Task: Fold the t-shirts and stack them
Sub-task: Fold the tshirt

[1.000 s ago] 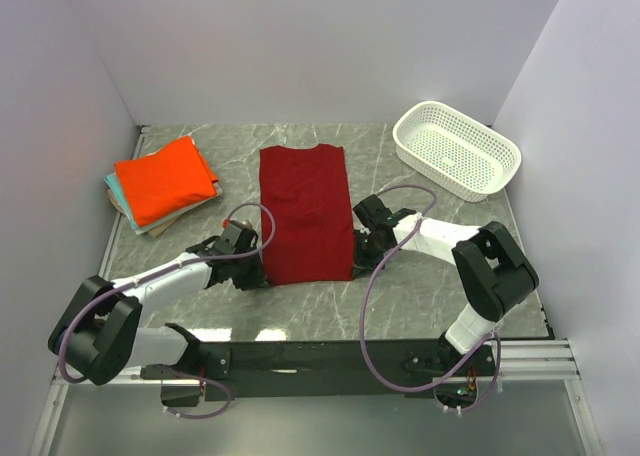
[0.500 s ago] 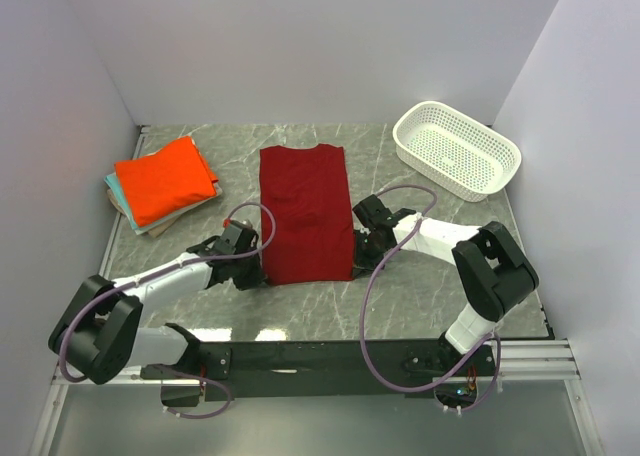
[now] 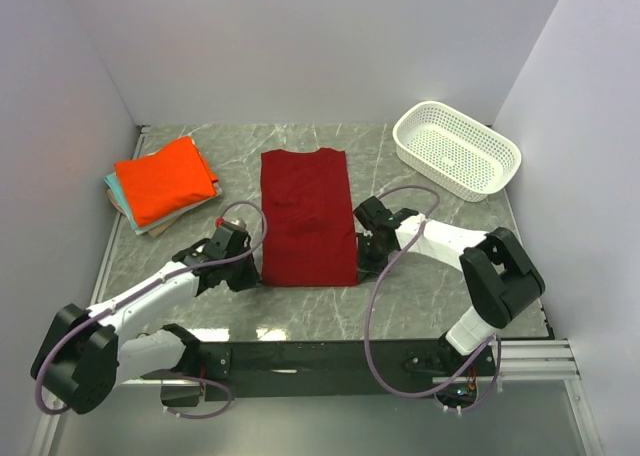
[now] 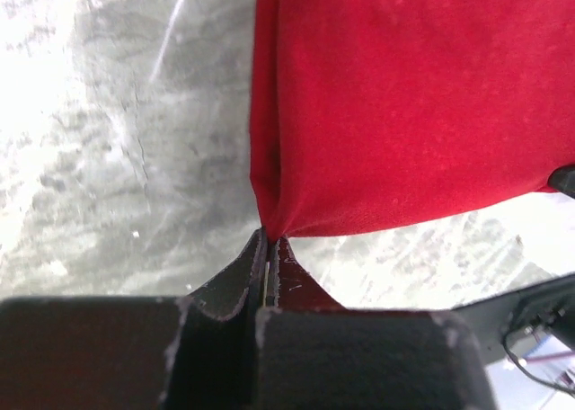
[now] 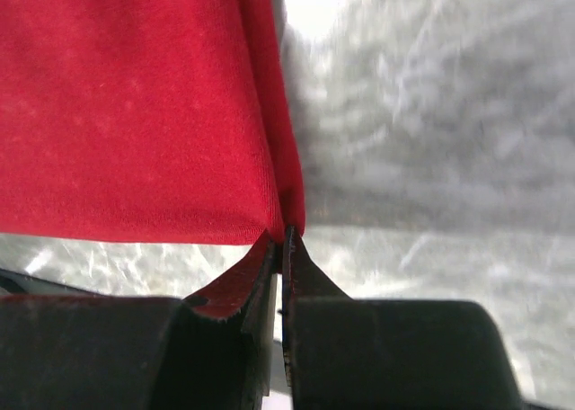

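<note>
The table [image 3: 430,296] is the widest thing here, and its marbled top could grip the cloth. If the near hem is dragged along it rather than lifted clear, the shirt would bunch up ahead of the fingers.

The red shirt [image 3: 308,218] lies flat as a long rectangle running away from both sets of fingers, its collar end farthest from them. Its long sides look already turned in. The main risk, as I judge it, is that lifting only the near corners lets those turned-in layers fall open. Uneven lifting by the two arms would also lay the fold crooked, so the near hem misses the collar edge.

The basket [image 3: 457,148] sits well beyond the right fingers and looks out of harm's way.

The stack, with an orange shirt [image 3: 165,179] on top, sits beyond and outward of the left fingers. A wide swing of that arm could nudge it.

The left fingers [image 4: 267,253] are pressed shut on the shirt's near-left corner. The right fingers [image 5: 280,248] are shut on the near-right corner. Each holds only a small tuck of cloth right at its tips. So thin a bite could slip free under the shirt's weight, or it may hold just one layer. I cannot tell how many layers are caught.
</note>
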{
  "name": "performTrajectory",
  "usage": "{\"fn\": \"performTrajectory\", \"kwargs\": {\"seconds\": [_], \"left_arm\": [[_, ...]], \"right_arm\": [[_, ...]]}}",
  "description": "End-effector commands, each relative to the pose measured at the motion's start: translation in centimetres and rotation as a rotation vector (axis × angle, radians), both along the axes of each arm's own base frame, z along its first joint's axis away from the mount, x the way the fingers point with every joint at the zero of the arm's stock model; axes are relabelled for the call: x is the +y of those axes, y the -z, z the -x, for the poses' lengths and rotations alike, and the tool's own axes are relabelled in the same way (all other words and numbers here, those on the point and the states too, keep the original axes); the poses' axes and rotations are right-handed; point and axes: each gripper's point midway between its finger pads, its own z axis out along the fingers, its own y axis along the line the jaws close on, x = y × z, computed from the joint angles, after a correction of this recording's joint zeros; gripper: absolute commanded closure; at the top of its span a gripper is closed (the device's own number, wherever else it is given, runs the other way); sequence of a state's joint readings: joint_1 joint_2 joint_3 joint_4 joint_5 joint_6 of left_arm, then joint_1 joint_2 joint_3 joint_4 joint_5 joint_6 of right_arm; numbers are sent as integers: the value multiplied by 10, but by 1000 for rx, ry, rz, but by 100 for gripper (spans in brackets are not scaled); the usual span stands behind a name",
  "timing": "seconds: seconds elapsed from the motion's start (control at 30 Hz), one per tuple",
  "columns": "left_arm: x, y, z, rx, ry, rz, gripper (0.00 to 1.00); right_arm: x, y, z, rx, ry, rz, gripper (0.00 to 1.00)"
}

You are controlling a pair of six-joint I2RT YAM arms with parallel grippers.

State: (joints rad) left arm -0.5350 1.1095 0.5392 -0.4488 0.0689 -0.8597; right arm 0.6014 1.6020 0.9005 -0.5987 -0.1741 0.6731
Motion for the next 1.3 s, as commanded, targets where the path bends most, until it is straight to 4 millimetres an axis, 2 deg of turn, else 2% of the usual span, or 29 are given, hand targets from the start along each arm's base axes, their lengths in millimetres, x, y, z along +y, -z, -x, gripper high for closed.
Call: {"fn": "performTrajectory", "kwargs": {"seconds": [0.0, 0.2, 0.43, 0.57, 0.63, 0.73, 0.9, 1.03, 1.27], "left_arm": [[2, -19, 3, -7, -6, 13, 100], [9, -49, 6, -44, -43, 23, 100], [15, -75, 34, -28, -59, 89, 100], [21, -90, 51, -16, -75, 115, 100], [21, -102, 54, -25, -84, 139, 100], [21, -117, 57, -41, -94, 162, 100], [12, -139, 39, -100, -84, 188, 100], [6, -149, 19, -153, -79, 184, 100], [-10, -148, -18, -208, -59, 173, 100]], "right_arm": [[-10, -28, 5, -37, -8, 45, 100], [-18, -57, 21, -63, -6, 51, 100], [-22, -81, 48, -68, -1, 30, 100], [-18, -90, 74, -39, 3, 23, 100], [-18, -97, 86, -37, -1, 14, 100], [-17, -110, 92, -46, 35, -20, 100], [-13, -137, 76, -122, 68, -38, 100], [-8, -139, 56, -150, 69, -7, 100], [-18, -153, 6, -253, 122, 9, 100]]}}
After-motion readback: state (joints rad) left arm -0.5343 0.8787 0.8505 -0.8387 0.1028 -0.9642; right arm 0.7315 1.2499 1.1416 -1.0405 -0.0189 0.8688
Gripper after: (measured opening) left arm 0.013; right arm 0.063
